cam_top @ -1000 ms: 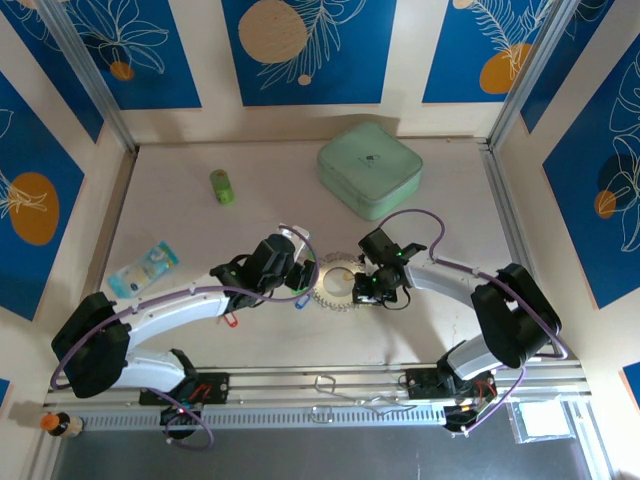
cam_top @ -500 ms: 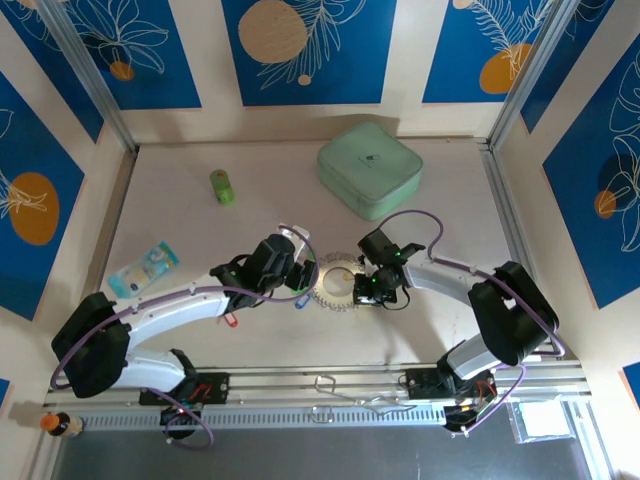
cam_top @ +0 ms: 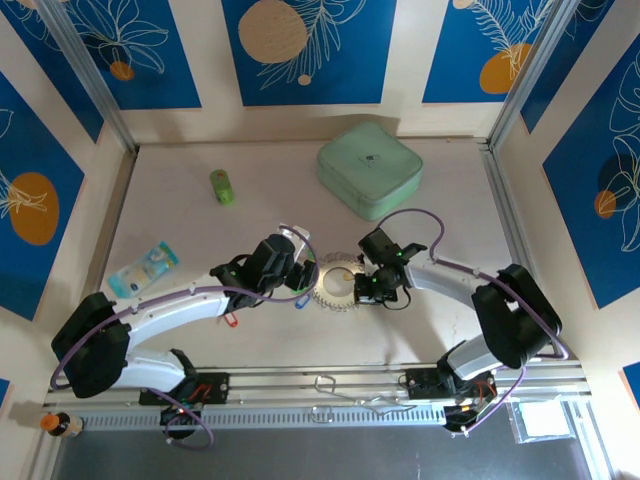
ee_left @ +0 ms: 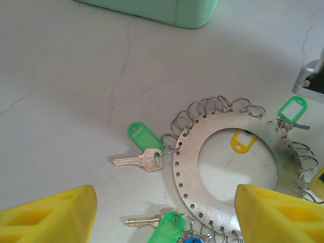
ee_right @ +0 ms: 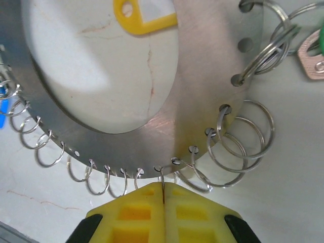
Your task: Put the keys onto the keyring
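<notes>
**Item:** keyring [cam_top: 337, 283]. It lies flat on the surface [cam_top: 250, 235], between the two grippers. A yellow-tagged key [ee_right: 144, 17] sits in its hollow. Green-tagged keys [ee_left: 143, 152] lie just off the rim on the left gripper's side; I cannot tell whether they are attached.

**Right gripper** [ee_right: 163, 195]: fingers pressed together on one small wire loop [ee_right: 163, 178] at the rim nearest it. The arm reaches in from the right, elbow folded, wrist tipped down.

**Left gripper** [ee_left: 164, 210]: fingers wide apart, holding nothing, hanging over the opposite rim. The arm is stretched low and long.

**Handling note:** it seems best to hold the pinched loop steady and slightly raised, so the free gripper can fetch a key and thread it without dragging the ring.
</notes>
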Robot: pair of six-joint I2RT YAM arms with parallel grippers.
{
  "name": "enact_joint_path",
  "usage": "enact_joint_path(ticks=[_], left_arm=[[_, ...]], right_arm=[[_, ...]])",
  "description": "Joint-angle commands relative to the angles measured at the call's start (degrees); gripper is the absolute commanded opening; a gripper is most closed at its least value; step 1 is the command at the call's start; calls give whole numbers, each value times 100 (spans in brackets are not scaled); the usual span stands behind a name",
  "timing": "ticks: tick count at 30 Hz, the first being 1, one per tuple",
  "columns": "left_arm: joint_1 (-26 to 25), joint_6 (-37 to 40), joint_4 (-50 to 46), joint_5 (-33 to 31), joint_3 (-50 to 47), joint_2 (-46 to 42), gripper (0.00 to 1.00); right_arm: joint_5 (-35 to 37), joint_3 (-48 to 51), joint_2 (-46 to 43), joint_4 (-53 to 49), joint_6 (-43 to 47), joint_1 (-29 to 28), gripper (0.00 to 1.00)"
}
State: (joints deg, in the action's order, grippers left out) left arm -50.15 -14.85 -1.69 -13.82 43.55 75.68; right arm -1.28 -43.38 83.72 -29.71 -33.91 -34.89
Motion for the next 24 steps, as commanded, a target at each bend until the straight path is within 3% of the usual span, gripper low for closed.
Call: enact_joint_path(ticks=[1, 9, 24], left_arm=[[44, 206, -35, -90, 78, -171, 72], [401, 619, -44, 234, -51, -726, 73], [1291, 1420, 181, 1933, -86, -1397, 62]], right_arm=[[243, -172, -384, -120, 490, -65, 0], [598, -219, -1022, 324, 1640, -133, 0], [527, -254, -1627, 2008, 4133, -263, 0]])
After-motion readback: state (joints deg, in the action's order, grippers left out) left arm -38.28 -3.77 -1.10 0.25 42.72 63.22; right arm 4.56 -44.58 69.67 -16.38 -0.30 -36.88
